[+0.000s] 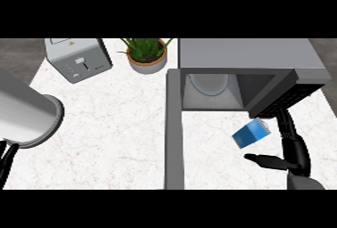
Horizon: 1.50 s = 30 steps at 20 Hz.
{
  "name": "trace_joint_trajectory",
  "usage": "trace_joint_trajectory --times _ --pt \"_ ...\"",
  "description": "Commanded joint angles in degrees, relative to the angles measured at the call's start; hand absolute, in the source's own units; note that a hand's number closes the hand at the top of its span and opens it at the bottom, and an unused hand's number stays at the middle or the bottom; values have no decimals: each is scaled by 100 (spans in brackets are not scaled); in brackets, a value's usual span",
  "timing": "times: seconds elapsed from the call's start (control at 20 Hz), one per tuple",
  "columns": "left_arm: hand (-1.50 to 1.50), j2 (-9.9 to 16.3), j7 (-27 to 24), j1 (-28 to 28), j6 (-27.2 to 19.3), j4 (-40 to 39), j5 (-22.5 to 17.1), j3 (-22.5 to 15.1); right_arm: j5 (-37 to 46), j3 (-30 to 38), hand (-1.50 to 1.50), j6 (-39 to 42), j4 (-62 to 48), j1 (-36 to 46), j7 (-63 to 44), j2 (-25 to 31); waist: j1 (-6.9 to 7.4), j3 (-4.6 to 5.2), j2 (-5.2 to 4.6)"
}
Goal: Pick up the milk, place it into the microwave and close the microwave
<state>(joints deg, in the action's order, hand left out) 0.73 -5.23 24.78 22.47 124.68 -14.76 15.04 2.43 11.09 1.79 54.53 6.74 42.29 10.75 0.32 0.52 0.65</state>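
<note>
The milk [252, 133] is a small blue carton with a white top, tilted, in front of the microwave's open mouth. The microwave [250, 53] stands at the back right, with its cavity [217, 91] showing a pale round plate inside. Its door [173, 133] is swung wide open and runs toward me as a long grey strip. My right hand [293, 151] is just right of the carton, open, with fingers stretched toward the microwave and the thumb pointing left below the carton. The carton sits in the gap between thumb and fingers; I cannot tell if they touch. A large silver-white cylinder looms at the left edge, my left hand mostly hidden.
A silver toaster [77, 59] stands at the back left and a potted plant [147, 54] beside it, left of the microwave. White marble counter [112, 133] stretches between the cylinder and the open door.
</note>
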Motion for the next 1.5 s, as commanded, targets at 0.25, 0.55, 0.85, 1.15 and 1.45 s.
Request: trace_joint_trajectory --times 0.25,0.55,0.85,1.15,1.45 --pt "-150 -71 -33 259 -27 114 15 -194 -147 200 -150 665 -1800 749 339 197 51 -58 -77" --pt "-150 -71 -195 371 -12 138 104 -205 -128 380 -150 341 -2418 1060 1052 132 51 -57 -74" --pt "-150 -47 -336 243 148 -160 113 -58 -431 529 150 655 -2867 1492 1269 -188 102 -61 -90" --pt "-150 137 -471 202 323 -412 -166 297 -735 550 150 1356 -2685 1370 1411 -14 61 -54 -69" --pt "-150 42 -157 74 151 -280 -12 37 -913 422 150 1349 -2490 1298 1280 -376 11 -52 -59"
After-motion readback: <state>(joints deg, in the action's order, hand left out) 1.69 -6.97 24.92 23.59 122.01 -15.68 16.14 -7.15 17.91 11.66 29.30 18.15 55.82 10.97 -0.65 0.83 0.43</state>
